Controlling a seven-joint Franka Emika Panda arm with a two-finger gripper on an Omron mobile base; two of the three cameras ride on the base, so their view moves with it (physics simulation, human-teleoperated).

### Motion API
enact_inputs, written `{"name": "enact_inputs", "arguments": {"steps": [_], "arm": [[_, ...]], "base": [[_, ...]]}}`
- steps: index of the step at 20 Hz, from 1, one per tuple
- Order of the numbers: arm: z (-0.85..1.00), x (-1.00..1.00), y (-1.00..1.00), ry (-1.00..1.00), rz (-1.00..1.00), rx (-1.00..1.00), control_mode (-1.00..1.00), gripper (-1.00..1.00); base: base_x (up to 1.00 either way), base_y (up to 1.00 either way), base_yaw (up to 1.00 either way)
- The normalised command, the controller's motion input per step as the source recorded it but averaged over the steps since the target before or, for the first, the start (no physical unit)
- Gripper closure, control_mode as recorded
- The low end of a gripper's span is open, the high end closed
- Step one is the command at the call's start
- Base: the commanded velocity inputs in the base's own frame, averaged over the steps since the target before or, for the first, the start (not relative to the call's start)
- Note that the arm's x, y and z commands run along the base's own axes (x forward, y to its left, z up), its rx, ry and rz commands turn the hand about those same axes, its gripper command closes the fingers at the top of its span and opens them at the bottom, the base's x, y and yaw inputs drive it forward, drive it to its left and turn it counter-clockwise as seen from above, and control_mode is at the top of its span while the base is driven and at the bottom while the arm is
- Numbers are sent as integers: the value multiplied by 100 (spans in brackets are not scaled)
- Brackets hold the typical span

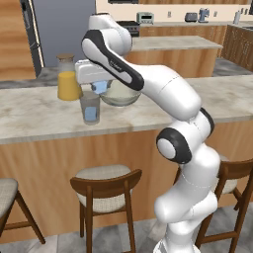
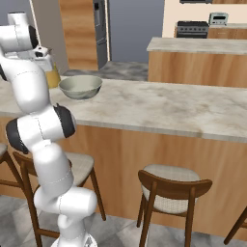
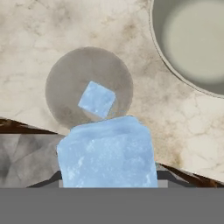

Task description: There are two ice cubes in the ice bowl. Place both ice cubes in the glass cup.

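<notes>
Hand view: gripper (image 3: pixel 108 186) clamped on one ice cube (image 3: pixel 107 153), directly above the glass cup (image 3: pixel 65 83). Second ice cube (image 3: pixel 97 99) sits on the cup's bottom. Ice bowl (image 3: pixel 192 43) at 2 o'clock of the cup on the counter (image 3: pixel 52 26), just beside it.

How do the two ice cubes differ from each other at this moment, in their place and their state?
The first ice cube lies free at the bottom of the glass cup, while the second ice cube is held in the gripper above the cup. The first rests on the cup's floor; the second hangs in the air, not yet released. In the hand view the first sits turned like a diamond, the second squarer. Both are translucent light blue, and the ice bowl is empty.
</notes>
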Motion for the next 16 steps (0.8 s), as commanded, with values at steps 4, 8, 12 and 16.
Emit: {"name": "enact_inputs", "arguments": {"steps": [4, 8, 12, 16], "arm": [[0, 26, 27, 0, 0, 0, -100, 100], [0, 29, 15, 0, 0, 0, -100, 100], [0, 30, 16, 0, 0, 0, -100, 100], [-8, 14, 10, 0, 0, 0, -100, 100]], "base": [[0, 0, 0], [0, 0, 0], [0, 0, 0], [0, 0, 0]]}}
